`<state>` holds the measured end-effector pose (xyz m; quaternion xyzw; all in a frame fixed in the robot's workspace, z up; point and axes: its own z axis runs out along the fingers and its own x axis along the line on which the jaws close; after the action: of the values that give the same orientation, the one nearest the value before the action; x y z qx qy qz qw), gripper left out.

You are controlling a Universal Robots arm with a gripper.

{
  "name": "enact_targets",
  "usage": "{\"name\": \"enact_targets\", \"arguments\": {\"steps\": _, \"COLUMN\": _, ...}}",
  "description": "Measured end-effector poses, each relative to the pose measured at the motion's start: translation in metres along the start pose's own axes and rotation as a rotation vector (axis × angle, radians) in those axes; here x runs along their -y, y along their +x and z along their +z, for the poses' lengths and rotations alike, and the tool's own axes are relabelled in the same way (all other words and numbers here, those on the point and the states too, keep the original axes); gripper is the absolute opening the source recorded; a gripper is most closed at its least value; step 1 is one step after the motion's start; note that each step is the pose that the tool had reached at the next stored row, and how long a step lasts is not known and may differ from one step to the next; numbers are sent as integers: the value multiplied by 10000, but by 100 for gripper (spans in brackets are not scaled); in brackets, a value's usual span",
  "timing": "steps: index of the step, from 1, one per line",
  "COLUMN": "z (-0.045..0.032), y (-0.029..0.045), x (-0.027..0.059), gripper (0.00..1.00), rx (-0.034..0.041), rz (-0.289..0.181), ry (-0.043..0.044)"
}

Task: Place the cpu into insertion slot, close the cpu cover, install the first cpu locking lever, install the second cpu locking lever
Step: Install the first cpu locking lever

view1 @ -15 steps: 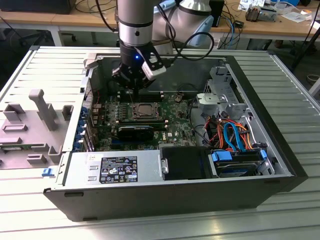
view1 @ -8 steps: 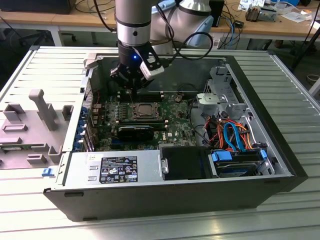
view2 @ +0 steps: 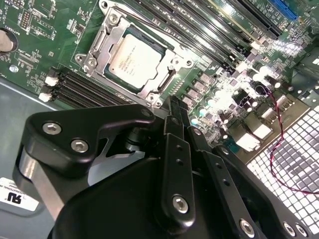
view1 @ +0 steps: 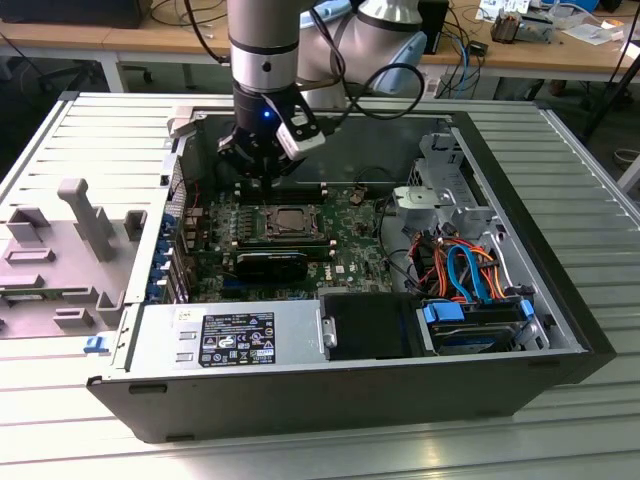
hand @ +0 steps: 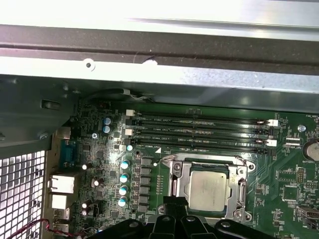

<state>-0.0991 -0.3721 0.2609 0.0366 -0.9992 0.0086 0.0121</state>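
Observation:
The cpu (view1: 291,219) lies flat in its socket on the green motherboard (view1: 345,255), its silver-grey top showing in both wrist views (view2: 134,59) (hand: 209,190). The cpu cover (view2: 168,81) (hand: 180,183) lies down around it as a silver frame. A thin wire lever (view2: 164,36) lies flat along one side of the frame. My gripper (view1: 262,180) hangs just above the board beside the socket, on the side toward the case's back wall. Its black fingertips (view2: 173,108) (hand: 174,203) are shut together and hold nothing.
Black memory slots (hand: 199,132) run next to the socket. The open case (view1: 520,300) holds a power supply (view1: 230,335) at the front, drive bays with blue and orange cables (view1: 465,275) at the exterior view's right, and a perforated rear panel (hand: 20,194). Grey fixtures (view1: 75,235) stand on the table.

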Motion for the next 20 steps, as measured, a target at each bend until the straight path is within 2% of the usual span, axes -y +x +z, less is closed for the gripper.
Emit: {"name": "enact_targets", "arguments": {"steps": 20, "z": 3, "y": 123, "x": -9, "gripper": 11, "rx": 0, "rz": 0, "ry": 0}}
